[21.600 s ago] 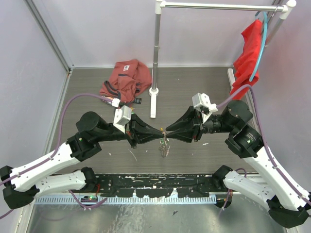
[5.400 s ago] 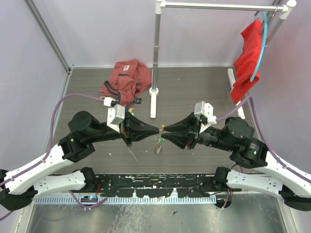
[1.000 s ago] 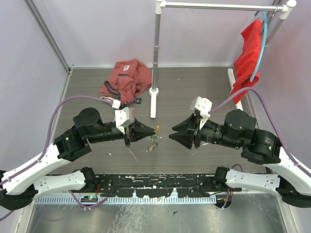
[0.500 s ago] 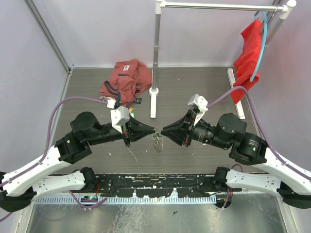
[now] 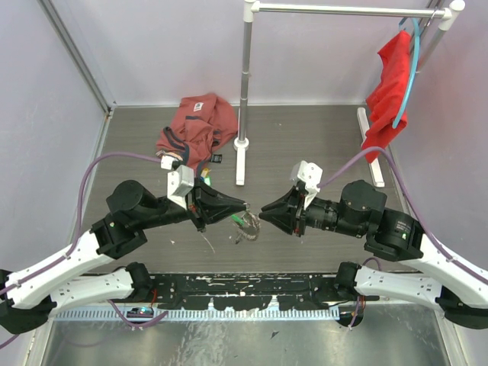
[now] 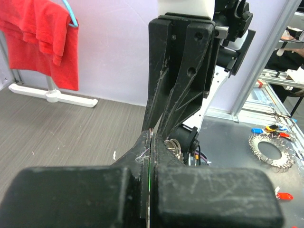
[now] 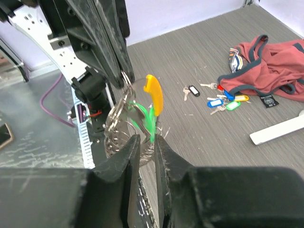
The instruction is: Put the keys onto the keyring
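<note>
— Right fingers (image 7: 128,152) were partly open a second ago. What now?
— Nearly closed, reaching for a green key (image 7: 148,124) right at the keyring (image 7: 116,119).
— And the left fingers (image 6: 76,190)?
— Pressed tight together, holding the keyring from its other side. Its yellow tag (image 7: 155,95) sticks up on top.
— Other keys (image 7: 219,100)?
— Lying on the counter (image 7: 190,57), well apart from the keyring, with a red cloth (image 7: 268,54) just past them.

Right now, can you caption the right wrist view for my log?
Right gripper reaching for a green-tagged key at the keyring held by the left gripper, loose keys on the table behind.
</note>
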